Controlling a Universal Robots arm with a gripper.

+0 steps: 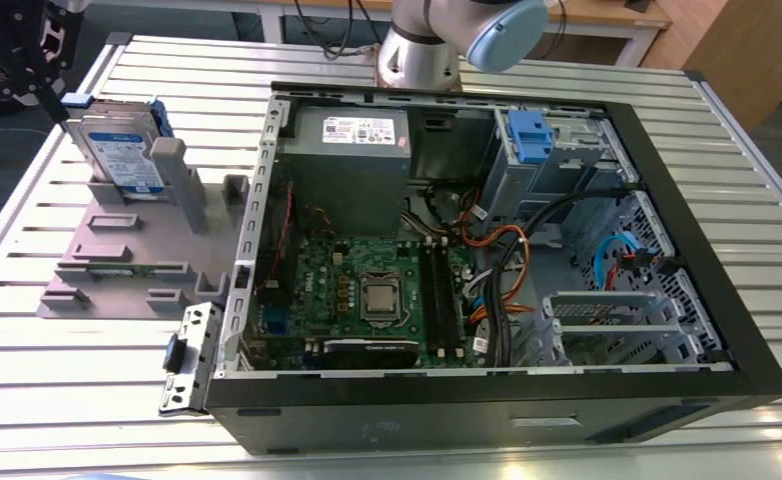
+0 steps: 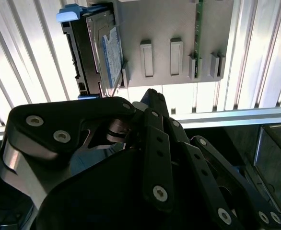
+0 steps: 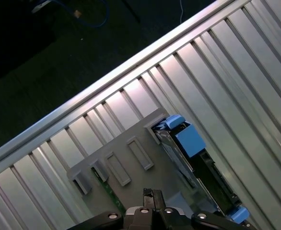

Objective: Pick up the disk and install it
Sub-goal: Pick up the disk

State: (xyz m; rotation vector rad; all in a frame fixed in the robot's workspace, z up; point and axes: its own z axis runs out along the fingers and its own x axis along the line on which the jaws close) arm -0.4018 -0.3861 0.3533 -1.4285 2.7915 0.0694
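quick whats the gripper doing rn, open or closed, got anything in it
gripper: jaws look closed with nothing in them; the disk stands on edge in the grey holder, not gripped.

The disk (image 1: 115, 150) stands on edge in a holder (image 1: 124, 262) on the table (image 1: 44, 380). In the exterior view, the holder sits at nine o'clock of the computer case (image 1: 498, 425).

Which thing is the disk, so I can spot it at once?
Find the open computer case; on the exterior view's left of it sits a grey holder. The disk stands on edge at its far end. Unlike the blue latch inside the case, it bears a white-and-blue label.
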